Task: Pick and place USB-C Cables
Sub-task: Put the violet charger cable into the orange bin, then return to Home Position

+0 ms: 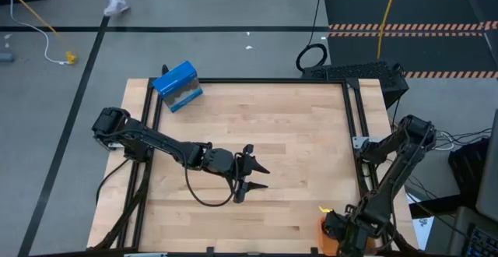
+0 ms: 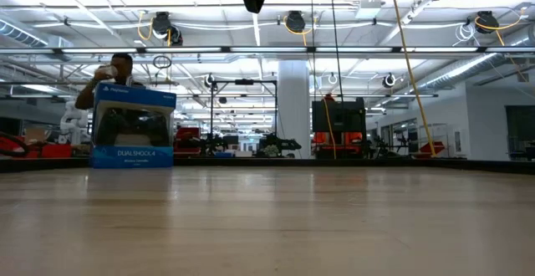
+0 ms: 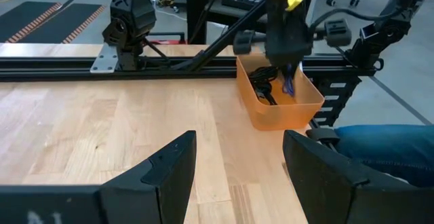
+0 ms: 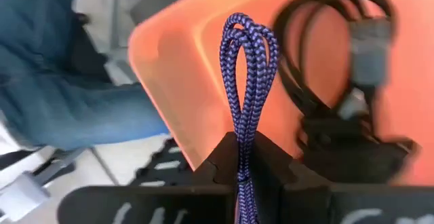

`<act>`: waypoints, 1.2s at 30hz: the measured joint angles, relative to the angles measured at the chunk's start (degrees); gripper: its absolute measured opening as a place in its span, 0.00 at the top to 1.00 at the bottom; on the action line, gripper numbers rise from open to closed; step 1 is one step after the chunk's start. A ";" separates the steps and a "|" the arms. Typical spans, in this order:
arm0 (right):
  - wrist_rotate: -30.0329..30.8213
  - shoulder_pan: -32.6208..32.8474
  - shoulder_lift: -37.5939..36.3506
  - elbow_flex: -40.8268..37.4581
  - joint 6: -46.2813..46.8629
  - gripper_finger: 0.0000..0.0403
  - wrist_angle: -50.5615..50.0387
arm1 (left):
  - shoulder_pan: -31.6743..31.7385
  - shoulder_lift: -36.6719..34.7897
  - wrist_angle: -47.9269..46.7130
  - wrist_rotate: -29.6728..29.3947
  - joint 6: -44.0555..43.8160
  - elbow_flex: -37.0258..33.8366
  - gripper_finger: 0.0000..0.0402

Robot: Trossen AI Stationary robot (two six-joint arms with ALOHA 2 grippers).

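A purple-blue braided USB-C cable (image 4: 247, 68) is in my right gripper (image 4: 242, 146), which is shut on it above an orange bin (image 3: 271, 115) at the table's near right corner. The left wrist view shows that gripper (image 3: 290, 58) pointing steeply down, with the cable (image 3: 289, 83) hanging inside the bin's rim. Black coiled cables (image 3: 263, 83) lie in the bin (image 4: 190, 54), and one black coil (image 4: 339, 81) is just beside the purple one. My left gripper (image 1: 266, 177) waits open over the middle of the table, holding nothing. My right gripper pinches the folded purple-blue cable bundle between its two fingers, several strands together (image 4: 241, 166). The looped end (image 4: 249, 37) sticks out past the fingertips. The fingers come from above, slanting down into the bin. Whether the cable touches the bin's floor I cannot tell.
A blue game-controller box (image 1: 177, 86) stands at the far left corner. My left arm's black cord (image 1: 204, 193) loops above the table. A person's leg in blue jeans (image 3: 383, 149) is close to the bin, beyond the table's edge. Black frame rails (image 3: 81, 64) run along the table's edges.
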 joint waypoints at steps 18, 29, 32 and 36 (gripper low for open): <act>-1.37 -0.17 0.00 -6.64 0.55 0.94 9.39 | 0.00 0.00 -0.35 0.00 0.00 0.00 0.44; -1.23 -0.51 -4.07 -6.64 -0.04 0.77 8.97 | 0.00 -0.01 -0.35 0.00 0.00 0.00 0.44; -1.22 -0.70 -6.24 -6.64 1.09 0.72 6.86 | 0.00 0.00 -0.35 0.00 0.01 0.00 0.44; -1.24 -0.83 -9.37 -6.64 1.12 0.71 3.39 | 0.00 0.00 -0.32 0.01 0.03 0.00 0.44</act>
